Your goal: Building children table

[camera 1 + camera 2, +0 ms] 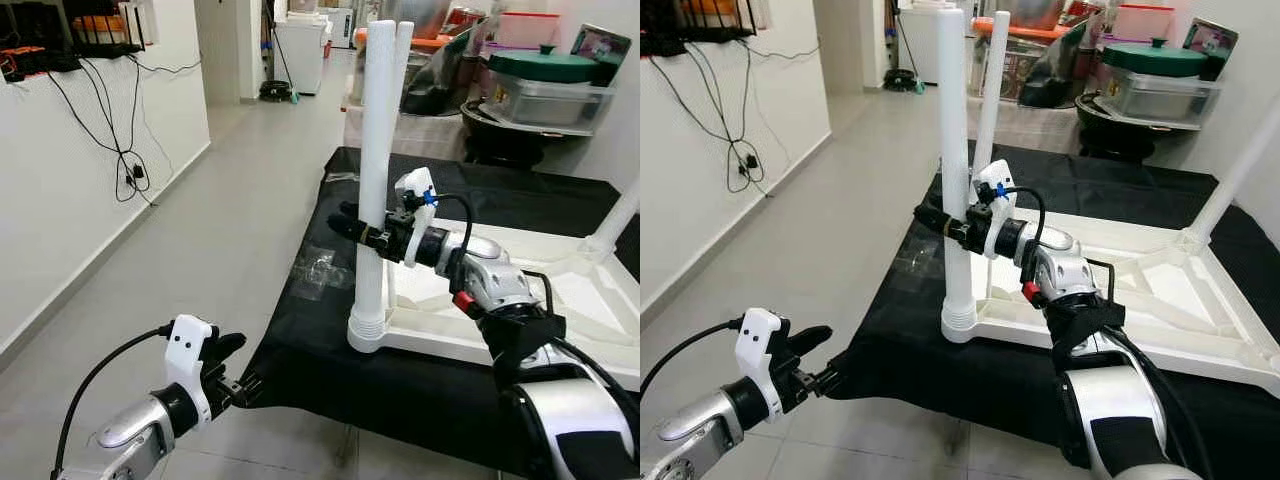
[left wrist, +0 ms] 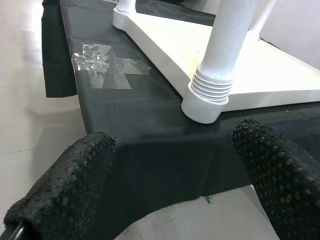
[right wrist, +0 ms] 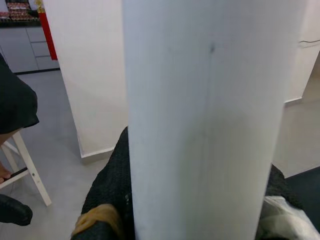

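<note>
A white children's table lies upside down on a black cloth. Its near-left leg stands upright, its ribbed base seated in the table's corner. My right gripper is shut on that leg at about mid-height. A second white leg rises just behind it, and a third slants up at the far right corner. My left gripper hangs low, in front of the cloth's near-left corner. Its fingers are open with nothing between them.
Clear tape is stuck on the cloth left of the table. Cables hang down the left wall. Boxes and a green-lidded pot are stacked behind the table. A stool leg and a person's shoe are on the floor.
</note>
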{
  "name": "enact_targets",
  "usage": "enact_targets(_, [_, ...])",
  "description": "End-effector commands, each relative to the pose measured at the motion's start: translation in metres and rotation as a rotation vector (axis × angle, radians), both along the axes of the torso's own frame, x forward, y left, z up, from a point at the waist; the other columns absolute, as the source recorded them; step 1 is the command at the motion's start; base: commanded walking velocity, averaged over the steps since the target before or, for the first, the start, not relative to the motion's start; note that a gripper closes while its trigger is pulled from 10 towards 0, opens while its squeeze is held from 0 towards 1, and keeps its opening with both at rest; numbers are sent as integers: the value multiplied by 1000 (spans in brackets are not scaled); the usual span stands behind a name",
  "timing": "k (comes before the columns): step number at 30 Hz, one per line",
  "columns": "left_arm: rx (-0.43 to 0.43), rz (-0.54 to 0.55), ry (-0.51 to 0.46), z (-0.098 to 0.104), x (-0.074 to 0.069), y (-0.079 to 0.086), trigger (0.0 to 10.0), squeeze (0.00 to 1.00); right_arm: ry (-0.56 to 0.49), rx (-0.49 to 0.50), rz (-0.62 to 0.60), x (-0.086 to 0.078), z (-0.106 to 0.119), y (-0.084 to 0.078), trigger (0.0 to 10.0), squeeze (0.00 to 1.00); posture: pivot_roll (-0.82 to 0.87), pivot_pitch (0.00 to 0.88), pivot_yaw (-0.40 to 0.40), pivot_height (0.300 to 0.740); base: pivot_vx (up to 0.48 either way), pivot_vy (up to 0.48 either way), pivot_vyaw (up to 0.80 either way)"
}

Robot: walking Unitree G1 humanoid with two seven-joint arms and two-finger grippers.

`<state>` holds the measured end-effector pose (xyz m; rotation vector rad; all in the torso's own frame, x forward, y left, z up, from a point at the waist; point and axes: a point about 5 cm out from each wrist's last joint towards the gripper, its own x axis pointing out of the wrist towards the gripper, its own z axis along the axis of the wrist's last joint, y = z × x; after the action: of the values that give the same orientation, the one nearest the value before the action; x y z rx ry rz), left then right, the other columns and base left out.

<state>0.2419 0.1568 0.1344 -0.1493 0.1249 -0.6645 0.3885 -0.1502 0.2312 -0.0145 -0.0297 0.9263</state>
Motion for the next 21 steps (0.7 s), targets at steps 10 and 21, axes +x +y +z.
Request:
enact_targets(10, [13, -13, 6, 1, 1, 2, 10000, 0, 126, 43, -131, -7, -44, -28, 0, 0, 93, 0, -55, 740, 0, 0, 0])
enact_targets(21, [23, -27, 7, 1, 1, 3, 10000, 0, 123, 150, -223, -12, -56, -43, 0, 0, 96, 0, -49, 740, 0, 0, 0])
